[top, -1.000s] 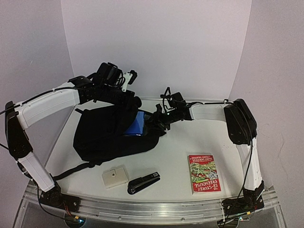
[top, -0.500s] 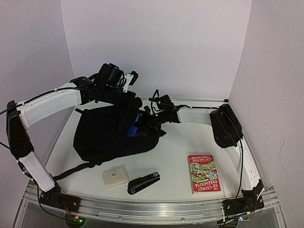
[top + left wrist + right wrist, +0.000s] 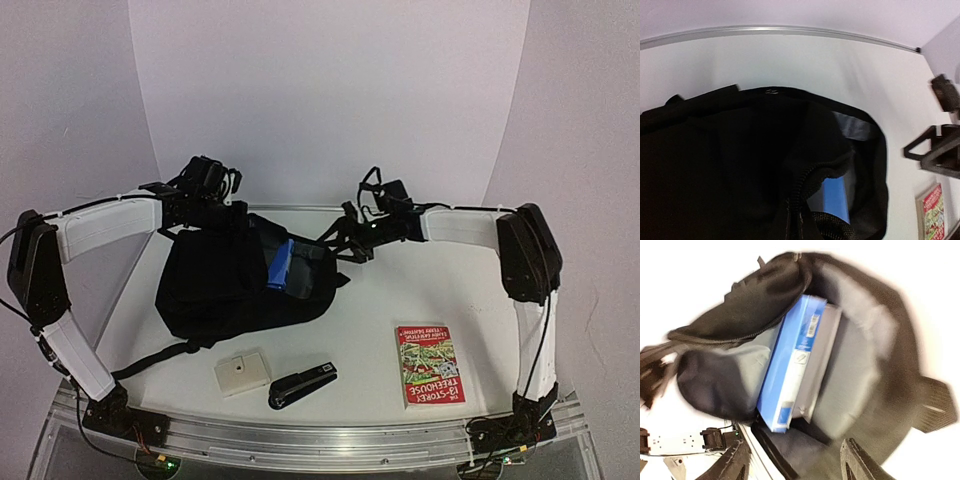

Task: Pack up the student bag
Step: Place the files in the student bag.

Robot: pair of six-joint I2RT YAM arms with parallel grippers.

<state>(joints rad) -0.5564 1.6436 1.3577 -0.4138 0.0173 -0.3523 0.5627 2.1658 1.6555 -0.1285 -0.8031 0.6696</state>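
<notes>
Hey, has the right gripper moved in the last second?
Yes. The right gripper has drawn back rightward out of the student bag opening, ending nearer the line of the red book, with its jaws open.

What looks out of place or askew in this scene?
The blue package stands tilted on its edge in the open mouth of the student bag, with its lower end near the opening rather than pushed fully in. Nothing looks spilled or damaged.

The black student bag [image 3: 215, 285] lies slumped at left, its zippered mouth open.
</notes>
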